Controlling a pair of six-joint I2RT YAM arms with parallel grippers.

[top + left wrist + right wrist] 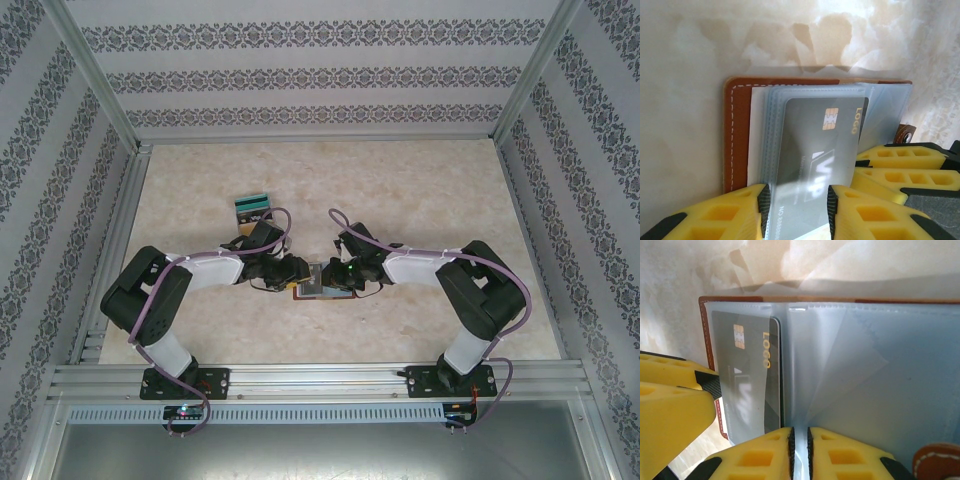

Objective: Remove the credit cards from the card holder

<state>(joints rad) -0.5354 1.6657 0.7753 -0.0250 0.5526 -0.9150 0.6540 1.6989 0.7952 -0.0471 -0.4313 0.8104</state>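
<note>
While bent inward, left claw [300, 273] straddles grey card [815, 165]

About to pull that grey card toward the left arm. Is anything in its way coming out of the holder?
Nothing solid. The left pincer straddles the grey card, which lies part-way in a clear sleeve of the holder. The right pincer is part open over another sleeve beside the card, clear of its exit path.

Marbled table [420, 200] (wallet [322, 290], cards [251, 208]).
</note>
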